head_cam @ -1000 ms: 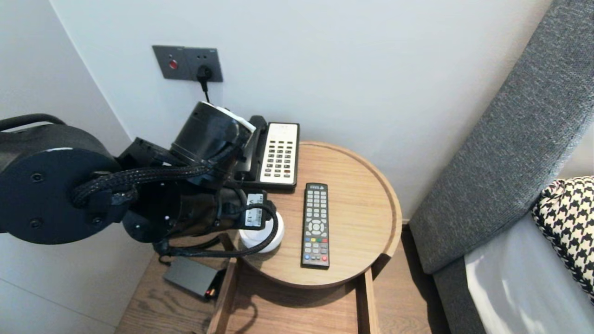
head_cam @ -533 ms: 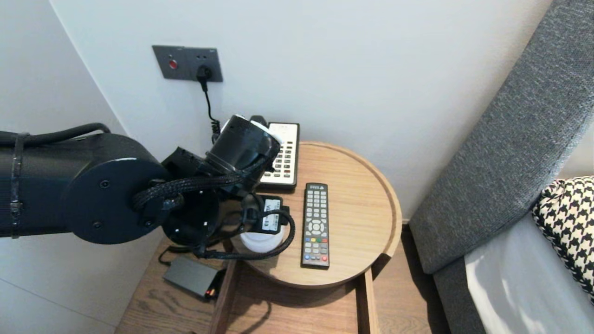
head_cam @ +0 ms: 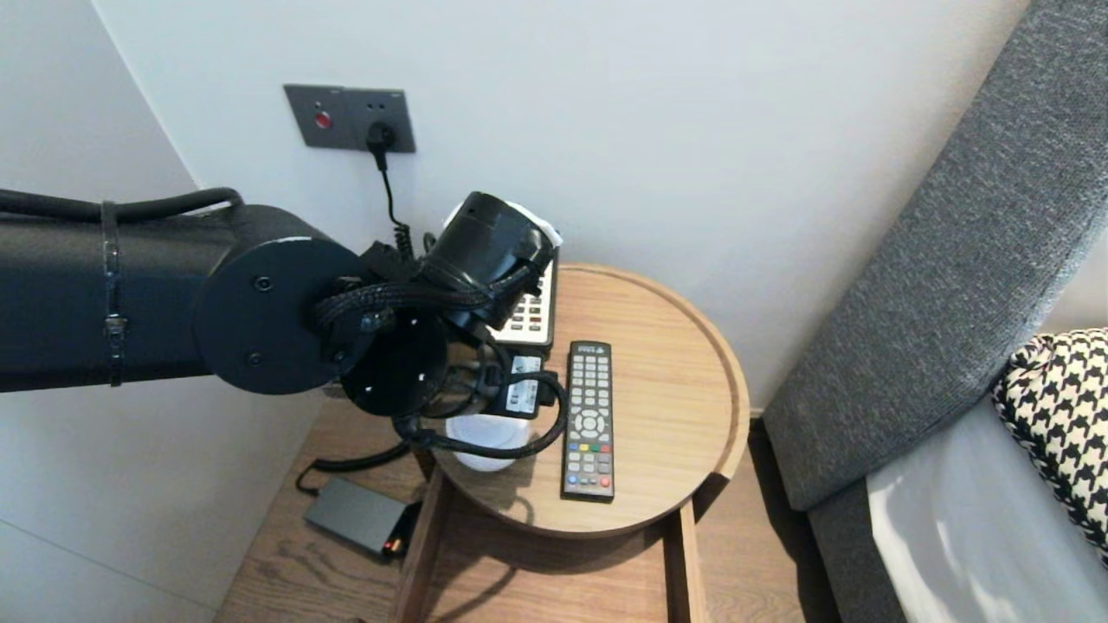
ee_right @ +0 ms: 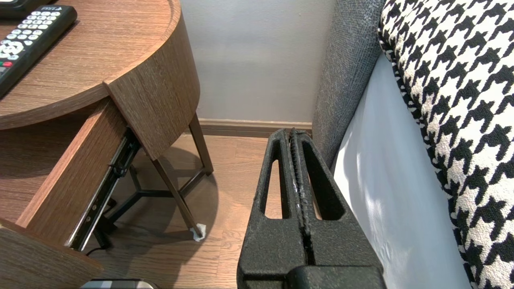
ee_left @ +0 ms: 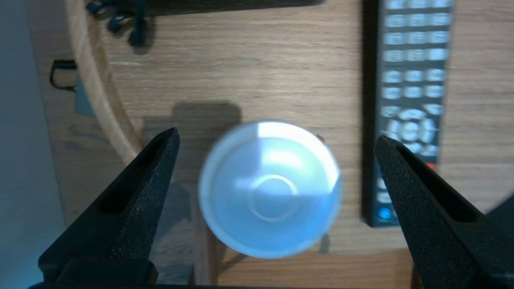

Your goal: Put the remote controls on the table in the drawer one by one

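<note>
Left gripper (ee_left: 276,135) hung over the round wooden bench (head_cam: 727,363), pointing down. Its fingers (ee_left: 136,188) were spread wide and held nothing. A white cup (ee_left: 270,188) stood upright, mouth up, directly below the gap between them. Neither finger touched the cup; there was clear space on both sides. The cup looked empty.

The cup sat on the bench near the rim on the robot's left side, toward the front edge. A black remote control (head_cam: 589,420) lay flat just beside it on the right, apart from it, long axis running front to back. In the left wrist view one finger hung over the bench rim and the other over the remote's lower end.

A desk telephone (head_cam: 530,313) sat at the back of the bench by the wall, partly hidden by the left arm. A drawer (head_cam: 554,571) under the bench top was pulled open. A dark power adapter (head_cam: 357,517) lay lower down, left of the drawer.

Right gripper (ee_right: 292,134) was parked low beside the bed (ee_right: 385,208), fingers pressed fully together, holding nothing. A houndstooth pillow (ee_right: 449,100) lay on the bed.
</note>
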Tool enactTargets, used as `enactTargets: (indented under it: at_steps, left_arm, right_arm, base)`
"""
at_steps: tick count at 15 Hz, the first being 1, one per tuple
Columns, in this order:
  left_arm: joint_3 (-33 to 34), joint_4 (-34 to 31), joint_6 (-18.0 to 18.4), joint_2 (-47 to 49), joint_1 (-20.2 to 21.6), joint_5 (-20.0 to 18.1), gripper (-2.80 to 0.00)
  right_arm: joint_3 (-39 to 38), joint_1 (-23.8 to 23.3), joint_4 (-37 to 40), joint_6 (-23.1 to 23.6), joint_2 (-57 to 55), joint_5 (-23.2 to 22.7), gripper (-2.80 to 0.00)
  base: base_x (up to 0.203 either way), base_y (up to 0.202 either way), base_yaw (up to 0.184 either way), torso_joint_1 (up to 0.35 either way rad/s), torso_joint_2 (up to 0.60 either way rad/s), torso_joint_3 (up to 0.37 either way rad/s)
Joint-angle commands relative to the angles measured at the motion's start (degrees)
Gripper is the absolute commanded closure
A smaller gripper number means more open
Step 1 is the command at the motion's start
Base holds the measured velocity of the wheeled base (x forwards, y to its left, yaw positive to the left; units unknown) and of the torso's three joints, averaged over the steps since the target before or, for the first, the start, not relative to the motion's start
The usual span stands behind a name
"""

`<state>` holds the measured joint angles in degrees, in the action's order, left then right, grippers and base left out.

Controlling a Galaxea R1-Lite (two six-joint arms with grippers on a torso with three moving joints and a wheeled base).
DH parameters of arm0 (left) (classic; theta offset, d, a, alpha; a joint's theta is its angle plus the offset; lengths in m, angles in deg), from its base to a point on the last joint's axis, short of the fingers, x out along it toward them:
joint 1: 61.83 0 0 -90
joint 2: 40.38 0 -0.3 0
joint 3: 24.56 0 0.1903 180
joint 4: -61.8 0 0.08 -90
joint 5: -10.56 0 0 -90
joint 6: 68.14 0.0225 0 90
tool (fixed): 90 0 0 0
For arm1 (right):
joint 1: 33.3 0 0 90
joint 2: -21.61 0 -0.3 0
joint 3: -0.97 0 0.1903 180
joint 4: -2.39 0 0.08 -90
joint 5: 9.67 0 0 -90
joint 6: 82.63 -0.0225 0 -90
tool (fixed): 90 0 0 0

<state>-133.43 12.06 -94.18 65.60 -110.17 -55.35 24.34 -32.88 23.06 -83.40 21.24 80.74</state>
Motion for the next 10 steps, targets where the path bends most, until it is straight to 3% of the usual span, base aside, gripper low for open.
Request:
enactTargets:
  at_steps: [1,10]
  left_arm:
    - [-1.2,-1.9,-0.2,1.7,0.8,0.0,-2.80]
    - [-1.3,-3.0,-0.6,3.2,0.6,-2.9,-2.80]
  right_arm:
    - [-1.4,0.0,0.0,0.0,0.0,0.0,0.00]
    - [-1.4,0.0,0.0,0.0,-0.1,0.0,0.00]
  base:
    - [0.000,0.000,0.000,0.000,0.00,0.000]
    - [0.000,0.000,0.000,0.000,0.00,0.000]
